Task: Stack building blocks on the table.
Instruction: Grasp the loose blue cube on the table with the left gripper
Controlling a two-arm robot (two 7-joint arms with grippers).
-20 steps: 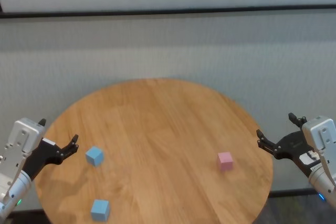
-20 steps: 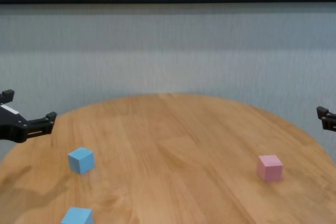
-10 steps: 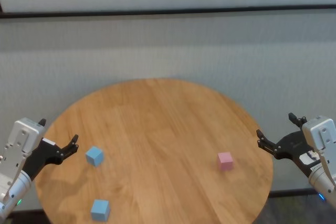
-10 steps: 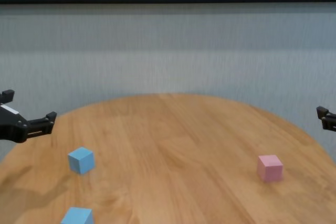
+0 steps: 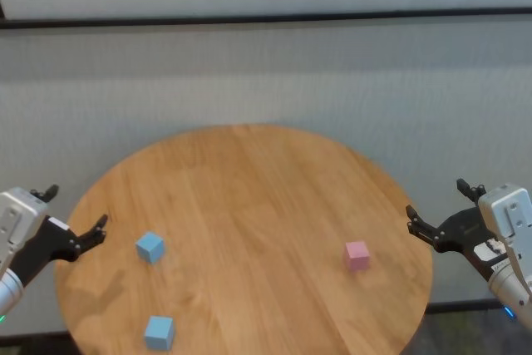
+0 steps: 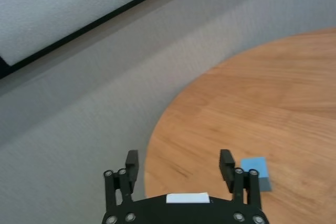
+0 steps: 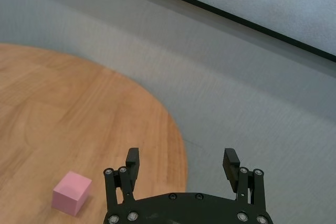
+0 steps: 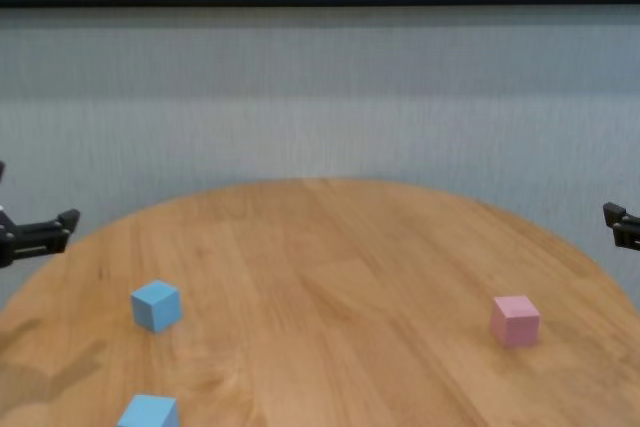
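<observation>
From the head we see the table with two blue blocks on its left and a pink block on its right, all apart. Our left gripper hovers off the left edge, our right gripper off the right; both gape wide, holding nothing. From the chest, the blocks lie unstacked. Each wrist shows spread, bare fingers.

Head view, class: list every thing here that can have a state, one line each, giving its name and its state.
Far light blue matte cube: flat on the table, alone, unstacked.
Near light blue matte cube: flat by the near edge, unstacked.
Pale pink matte cube: flat on the right side, unstacked.
Round honey-coloured wooden table: carries three separate cubes.
Left hand: open, empty, at the left rim.
Right hand: open, empty, beyond the right rim.
</observation>
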